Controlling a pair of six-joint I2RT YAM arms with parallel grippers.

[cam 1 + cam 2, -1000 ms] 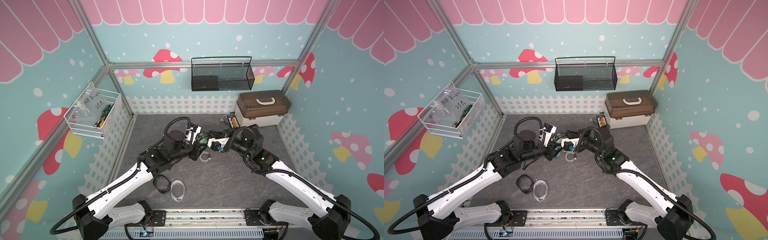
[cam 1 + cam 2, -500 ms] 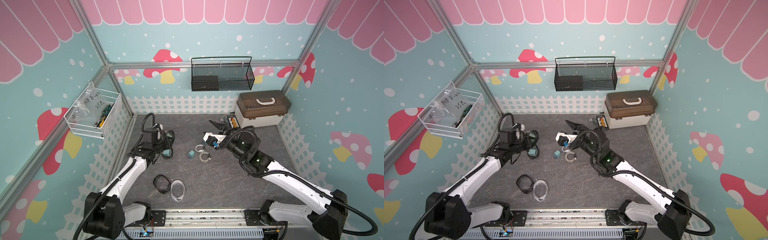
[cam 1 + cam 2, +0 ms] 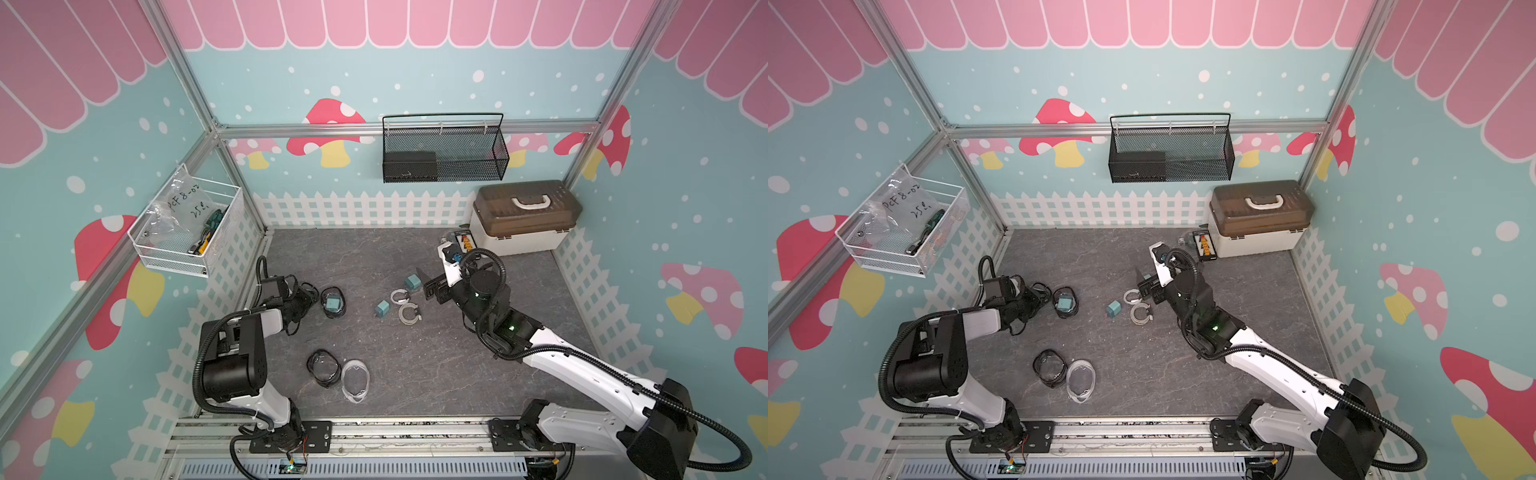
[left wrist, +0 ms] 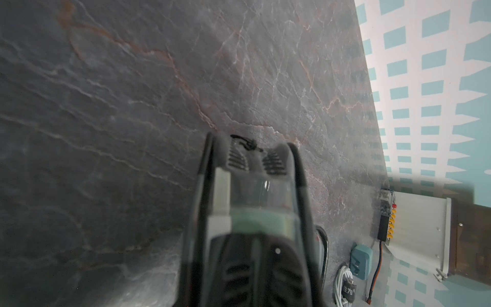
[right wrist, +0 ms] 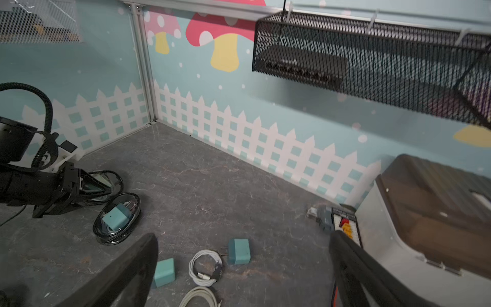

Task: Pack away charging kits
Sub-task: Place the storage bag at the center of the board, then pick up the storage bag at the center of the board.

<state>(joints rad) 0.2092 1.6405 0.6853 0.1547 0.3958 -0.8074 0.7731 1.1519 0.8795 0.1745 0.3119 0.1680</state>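
1. Holding close to the left fence (image 3: 245, 249), the left gripper (image 4: 253, 156) has its jaws pinched nearly together on the edge of the filled pouch (image 5: 111, 237), as far as its wrist view shows. A packed charger (image 5: 116, 218) lies inside, with no cable seen beside it.
2. Nearer the rail, an empty pouch (image 3: 323, 368) and a clear pouch (image 3: 355, 380) lie side by side, well apart from both arms.
3. Mid-floor lie a near charger (image 3: 382, 309) and a far charger (image 3: 412, 282), with one cable (image 3: 399, 296) between them and a second cable (image 3: 409, 313) just beside.
4. The right gripper (image 5: 243, 236) hovers over these, jaws spread wide and empty.
5. The first kit looks packed. The next move likely calls for the right gripper to drop onto a coil and carry it across while the left fetches an empty pouch.
6. Bare floor between the pouch and the loose parts gives a clear path. The left arm is tight to the fence. The board (image 3: 464, 241) and the box (image 3: 523, 220) stand in the far right corner, out of the way.
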